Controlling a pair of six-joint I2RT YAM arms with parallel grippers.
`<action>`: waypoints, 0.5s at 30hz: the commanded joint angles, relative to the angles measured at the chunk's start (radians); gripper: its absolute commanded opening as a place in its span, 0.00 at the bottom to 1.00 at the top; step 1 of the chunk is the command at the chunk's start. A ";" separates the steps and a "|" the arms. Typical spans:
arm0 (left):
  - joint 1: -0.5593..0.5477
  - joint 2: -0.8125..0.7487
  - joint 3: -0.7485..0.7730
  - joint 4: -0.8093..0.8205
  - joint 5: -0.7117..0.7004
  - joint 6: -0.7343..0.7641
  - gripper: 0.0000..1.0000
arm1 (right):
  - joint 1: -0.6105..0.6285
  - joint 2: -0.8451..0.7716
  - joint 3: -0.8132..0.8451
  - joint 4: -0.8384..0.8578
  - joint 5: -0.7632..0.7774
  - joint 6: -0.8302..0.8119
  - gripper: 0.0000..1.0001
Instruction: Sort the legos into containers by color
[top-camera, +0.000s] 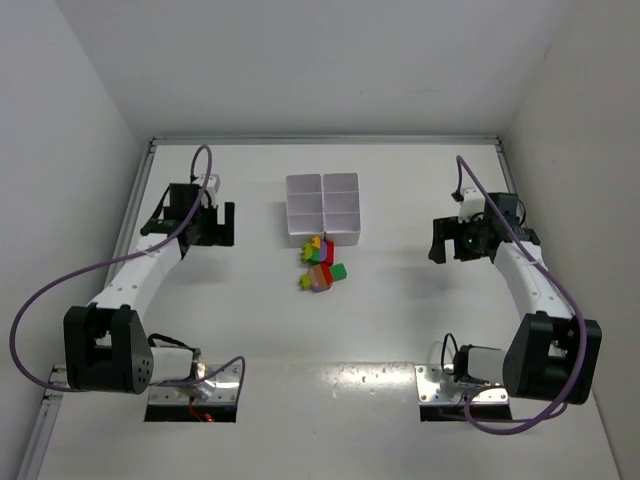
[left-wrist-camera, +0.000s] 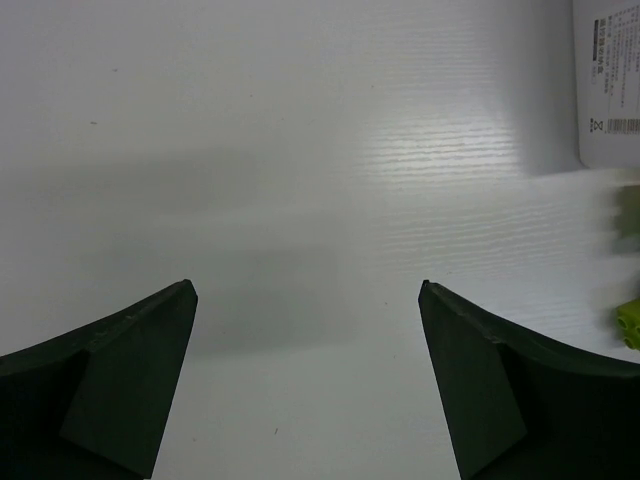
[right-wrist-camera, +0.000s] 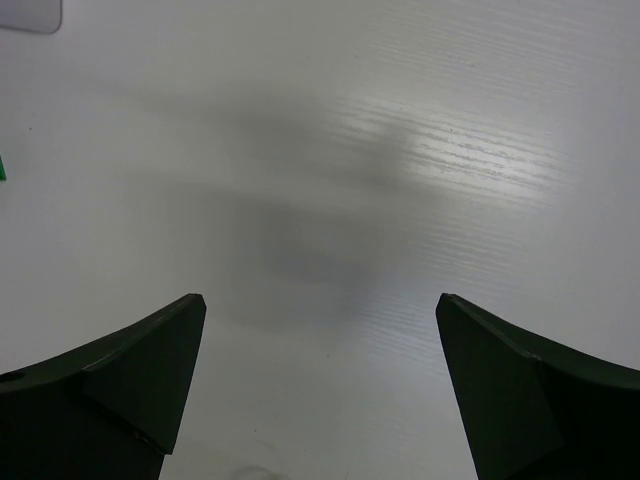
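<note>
The legos (top-camera: 320, 266) lie in a small heap on the table just in front of the white four-compartment tray (top-camera: 322, 208): yellow, red, green, pink/orange and purple bricks touching each other. The tray's compartments look empty. My left gripper (top-camera: 210, 233) is open and empty, left of the tray. In the left wrist view its jaws (left-wrist-camera: 305, 287) stand wide over bare table, with a tray corner (left-wrist-camera: 608, 90) and a light green brick (left-wrist-camera: 630, 322) at the right edge. My right gripper (top-camera: 452, 248) is open and empty, right of the heap, also shown in its wrist view (right-wrist-camera: 320, 298).
White walls close the table at the back and both sides. A rail (top-camera: 320, 140) runs along the far edge. Both arm bases (top-camera: 195, 385) sit at the near edge. A tray corner (right-wrist-camera: 30, 12) and a green sliver (right-wrist-camera: 3, 168) show at the right wrist view's left edge.
</note>
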 joint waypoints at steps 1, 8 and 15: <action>0.006 -0.003 -0.003 0.024 0.010 0.047 1.00 | -0.005 -0.009 0.036 0.019 -0.009 0.010 0.99; -0.139 -0.136 -0.034 -0.036 0.412 0.340 0.92 | -0.005 -0.009 0.036 -0.013 -0.071 -0.045 0.99; -0.418 -0.104 -0.098 -0.020 0.439 0.382 0.92 | 0.006 0.000 0.048 -0.053 -0.179 -0.121 0.99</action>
